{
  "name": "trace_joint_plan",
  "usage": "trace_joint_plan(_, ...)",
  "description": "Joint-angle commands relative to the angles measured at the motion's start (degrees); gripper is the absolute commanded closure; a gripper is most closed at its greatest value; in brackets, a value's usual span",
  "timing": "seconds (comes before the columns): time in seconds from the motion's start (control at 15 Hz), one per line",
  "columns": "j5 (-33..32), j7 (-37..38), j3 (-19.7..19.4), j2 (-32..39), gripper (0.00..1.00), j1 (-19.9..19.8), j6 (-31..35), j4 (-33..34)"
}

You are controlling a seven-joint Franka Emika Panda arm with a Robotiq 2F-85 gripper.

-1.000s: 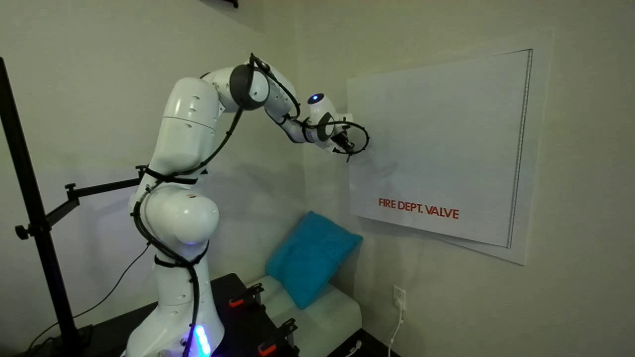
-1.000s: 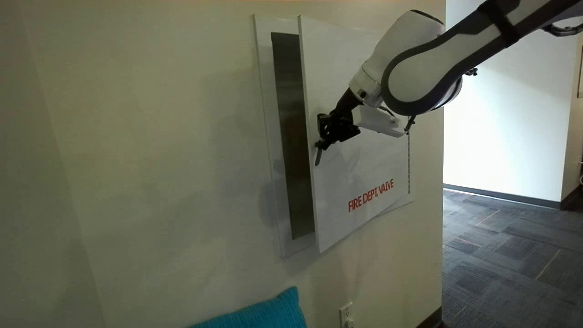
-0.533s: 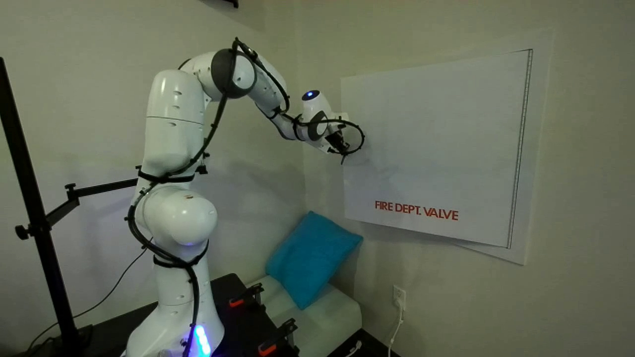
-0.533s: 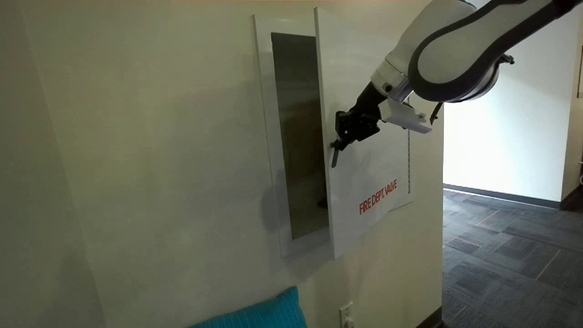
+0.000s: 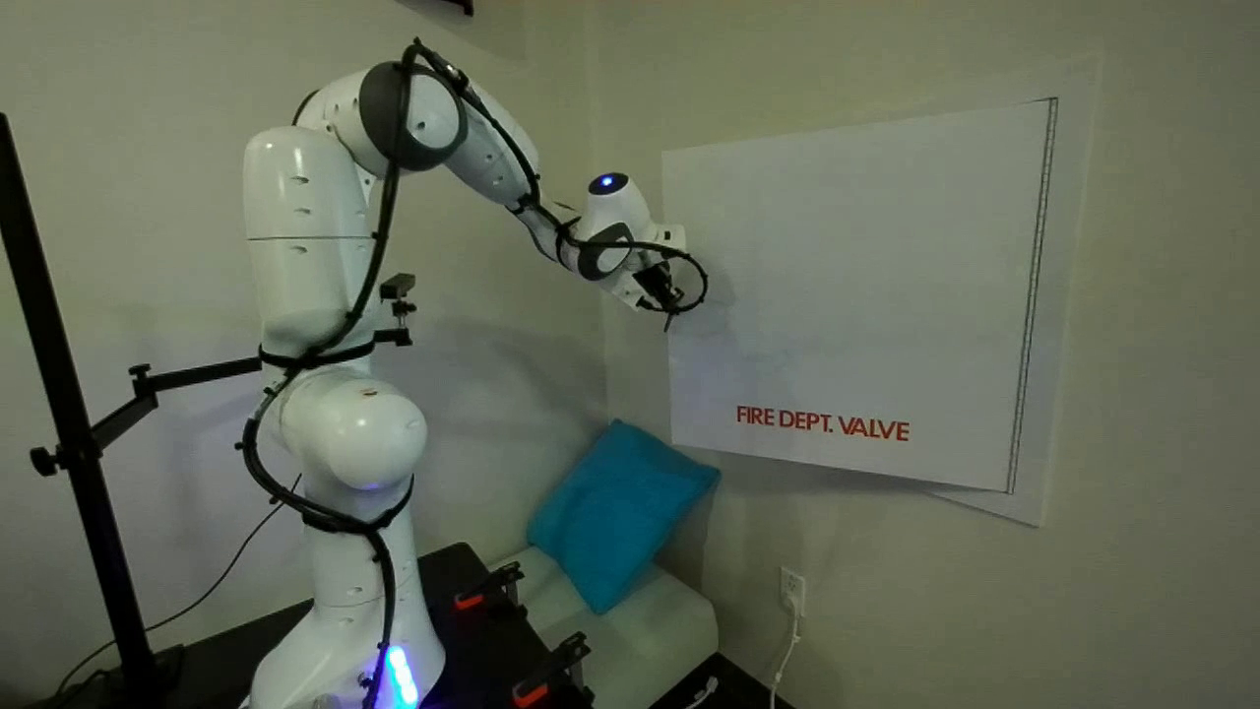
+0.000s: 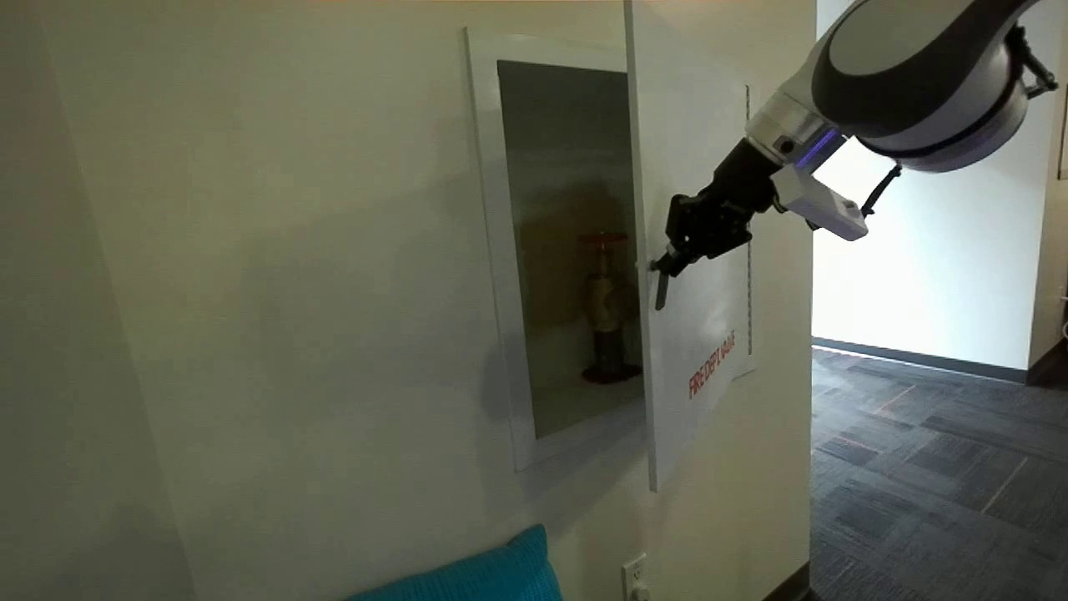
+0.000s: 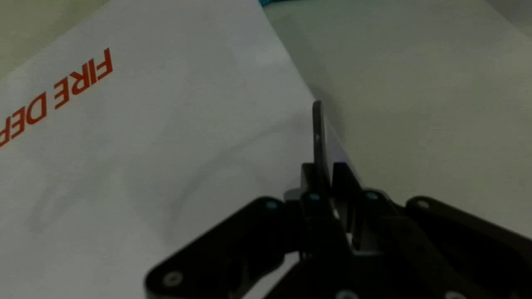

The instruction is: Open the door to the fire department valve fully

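Observation:
The white door with red FIRE DEPT. VALVE lettering stands partly open, swung out from its wall frame. Its hinge is at the right side in an exterior view. Through the gap a valve with a red wheel shows, partly hidden by the door. My gripper is at the door's free edge, its fingers closed around a thin dark handle. In the wrist view the handle stands up between the fingertips, with the door surface behind. The gripper also shows in an exterior view.
A blue pillow lies on a pale bench below the door. A wall outlet with a plugged-in cord is on the wall under it. A black stand rises behind the arm. Carpet floor lies past the wall corner.
The door has swung further out from the wall, its free edge moving with the gripper. The arm has drawn back, and the valve inside has come into view.

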Motion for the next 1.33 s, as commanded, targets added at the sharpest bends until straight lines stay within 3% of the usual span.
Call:
trace_joint_plan(0.0, 8.34, -7.60, -2.48, -6.21, 0.97, -2.37, 1.33, -6.81)
trace_joint_plan(0.27, 17.49, -13.27, -4.09, -11.09, 0.97, -1.73, 1.46, -12.02)
trace_joint_plan(0.53, 21.78, -15.92, -5.38, -16.35, 0.97, -1.88, 1.60, -17.27)
trace_joint_plan(0.6, 20.30, -13.03, -1.63, -13.74, 0.87, 0.56, -0.50, -14.26)
trace_joint_plan(1.0, 21.06, -13.11, -2.38, -17.35, 0.87, 0.57, -1.01, -17.69)
trace_joint_plan(1.07, 21.08, -13.12, -2.40, -17.36, 0.97, 0.57, -1.01, -17.69)
trace_joint_plan(1.27, 20.57, -14.24, -3.22, -18.66, 0.97, -0.21, -1.03, -19.48)
